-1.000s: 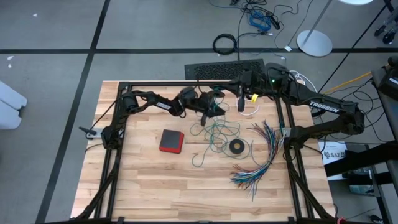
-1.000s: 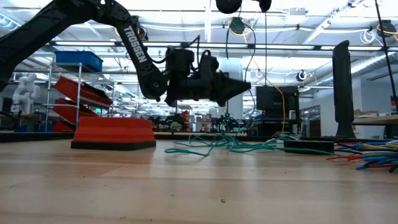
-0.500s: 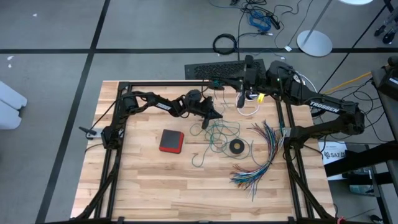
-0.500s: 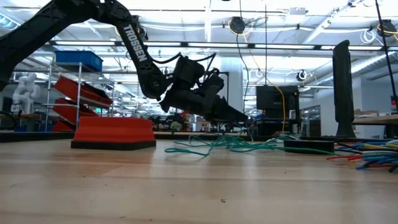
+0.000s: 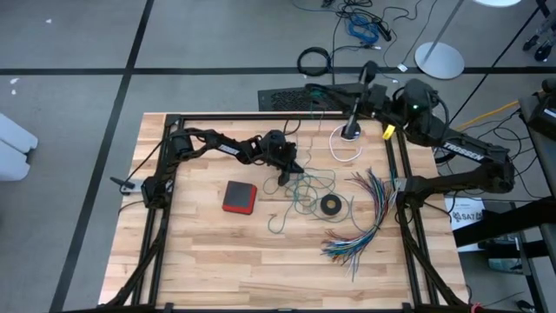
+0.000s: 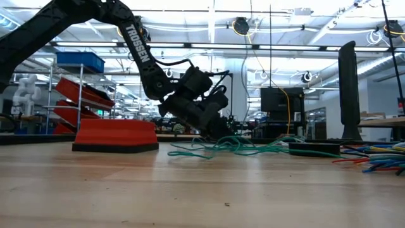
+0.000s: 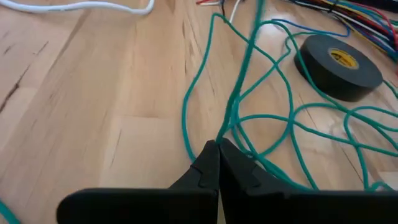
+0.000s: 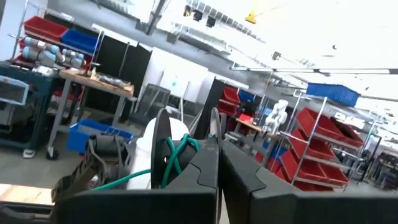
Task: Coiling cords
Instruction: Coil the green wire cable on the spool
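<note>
The flat black ring of tape [image 5: 330, 205] lying on the pale wooden table [image 5: 208, 252] is the easiest thing to steer by. Just beside it, on the side toward the left arm, sprawls the thin teal-green cord [image 5: 306, 187] in a loose tangle, some of its loops running up close to the ring. The left gripper [image 7: 217, 148] is down at the tangle's far edge from the ring, its two dark fingers pressed together with a strand meeting them right at the tips. It looks to me like a pinch on that strand, taken low so the slack can be drawn out of the heap.

The right gripper [image 8: 217, 149] is raised well beyond the ring, out past the table's back rail, its fingers shut as well with teal-green cord looped at their tips. I take it this end is held high to serve as the anchor the coil gets wound around.

The thin white cord [image 5: 346, 155] lies in one loop behind the ring, joined to a small round black-and-white piece [image 5: 350, 132], and neither gripper touches it (its turn comes later, I'd guess).

The fan of multicoloured wires [image 5: 369, 222] spreads on the ring's other side, and a flat red block [image 5: 240, 196] sits past the tangle; both lie clear of the work.
</note>
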Robot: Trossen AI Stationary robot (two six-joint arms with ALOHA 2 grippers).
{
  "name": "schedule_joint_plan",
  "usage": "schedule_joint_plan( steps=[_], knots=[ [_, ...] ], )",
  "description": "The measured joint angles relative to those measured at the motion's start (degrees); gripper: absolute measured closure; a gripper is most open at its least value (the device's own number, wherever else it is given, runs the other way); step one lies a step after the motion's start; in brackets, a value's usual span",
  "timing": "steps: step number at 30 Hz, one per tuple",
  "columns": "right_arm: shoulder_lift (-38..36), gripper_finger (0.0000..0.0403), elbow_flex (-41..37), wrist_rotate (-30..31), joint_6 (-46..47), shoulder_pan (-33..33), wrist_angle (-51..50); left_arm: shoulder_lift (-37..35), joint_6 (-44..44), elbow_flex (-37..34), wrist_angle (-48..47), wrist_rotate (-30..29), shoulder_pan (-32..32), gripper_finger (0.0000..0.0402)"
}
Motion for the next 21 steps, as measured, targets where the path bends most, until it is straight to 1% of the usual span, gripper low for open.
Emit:
schedule_joint_plan(
  steps=[3,5,8,13,15,18,21],
  knots=[
    [-0.4,0.0403,0.0,-0.2,-0.8,0.0,-0.1,0.0,-0.7,-0.1,0.3,3.3,0.0,0.0394],
    [-0.5,0.0403,0.0,-0.4,-0.9,0.0,-0.8,-0.3,-1.8,-0.1,0.7,5.6,-0.3,0.0375],
    [-0.5,0.0403,0.0,-0.3,-1.5,0.0,-2.6,-1.5,-1.9,-0.1,0.2,6.4,-0.7,0.0324],
    [-1.1,0.0403,0.0,-0.3,-1.6,0.0,-6.2,-5.1,-1.9,-0.1,0.4,7.2,0.1,0.0215],
    [-1.7,0.0403,0.0,-0.3,-1.6,0.0,-7.3,-7.0,-1.9,-0.1,0.4,7.9,1.0,0.0178],
    [-2.5,0.0403,0.0,-0.3,-1.5,0.0,-8.4,-10.1,-1.9,-0.1,-0.4,8.3,3.1,0.0144],
    [-3.2,0.0403,0.0,-0.4,-1.1,0.0,-9.6,-13.4,-1.8,-0.1,-1.7,8.8,5.5,0.0134]
  ],
)
